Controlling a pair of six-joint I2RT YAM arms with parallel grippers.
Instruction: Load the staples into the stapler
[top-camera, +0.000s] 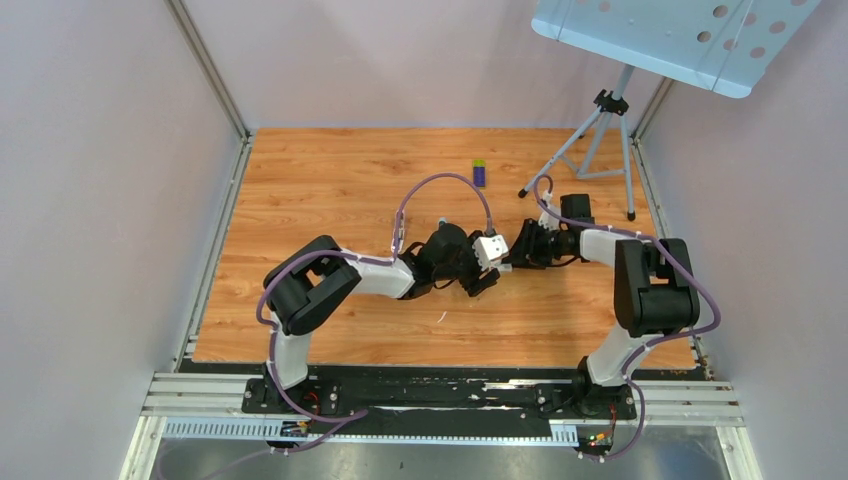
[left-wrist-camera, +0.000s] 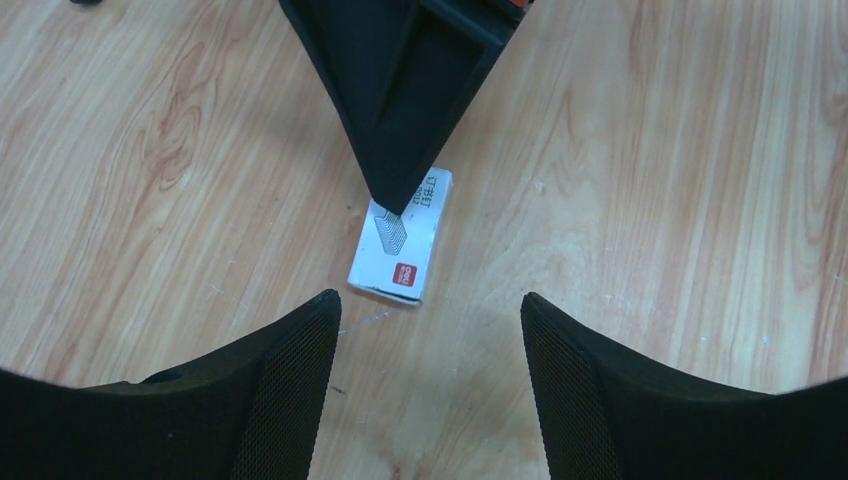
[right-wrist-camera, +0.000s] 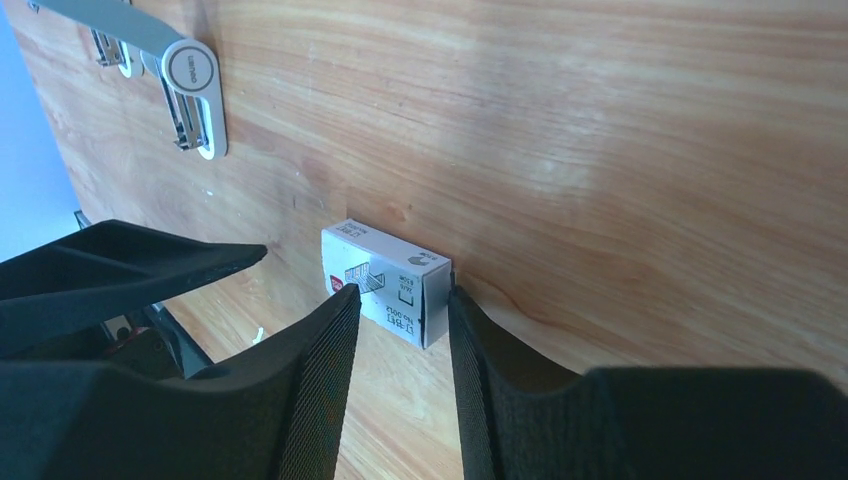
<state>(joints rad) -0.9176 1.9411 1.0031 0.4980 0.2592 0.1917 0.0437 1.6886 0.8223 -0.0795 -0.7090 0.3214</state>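
left arm (top-camera: 310, 290) and right arm (top-camera: 650, 285) both folded at the elbow, forearms reaching inward toward each other, left tool (left-wrist-camera: 430, 320) with fingers (left-wrist-camera: 290, 380) spread wide, right tool (right-wrist-camera: 403, 300) tipped downward, its fingers (right-wrist-camera: 320, 370) partway apart, the two tools close, nearly tip to tip

A white box (left-wrist-camera: 398, 250) lies on the table (left-wrist-camera: 650, 200) just beyond the gaping left tool (left-wrist-camera: 430, 305).

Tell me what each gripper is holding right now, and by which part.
The left gripper is open and holds nothing. The right gripper straddles one end of the small white box; whether it grips cannot be told.
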